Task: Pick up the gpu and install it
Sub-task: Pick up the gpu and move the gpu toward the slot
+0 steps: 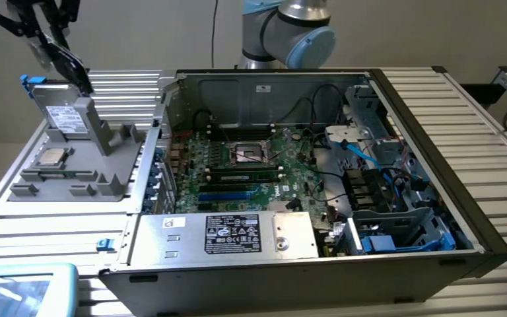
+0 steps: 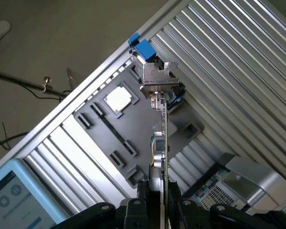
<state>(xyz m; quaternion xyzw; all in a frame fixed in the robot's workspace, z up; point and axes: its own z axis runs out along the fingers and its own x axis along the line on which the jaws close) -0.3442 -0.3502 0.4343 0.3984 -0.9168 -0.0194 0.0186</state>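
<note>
Green-edged gpu [image 2: 164, 129], green motherboard [image 1: 236, 165], silver ribbed table [image 1: 465, 119].

An open computer case [image 1: 280, 285] is laid on a slatted table [image 1: 475, 135] — beside it is set a grey tray [image 1: 103, 179] bearing a silver chip [image 1: 51, 157].

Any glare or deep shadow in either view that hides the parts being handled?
Exterior view: the light is even; the table slats shine pale, and the motherboard inside the case sits dimmer but readable. Wrist view: the processor lid in the grey fixture is washed out to white; the gpu, held in the claw, shows edge-on, with its silver bracket glinting.
</note>
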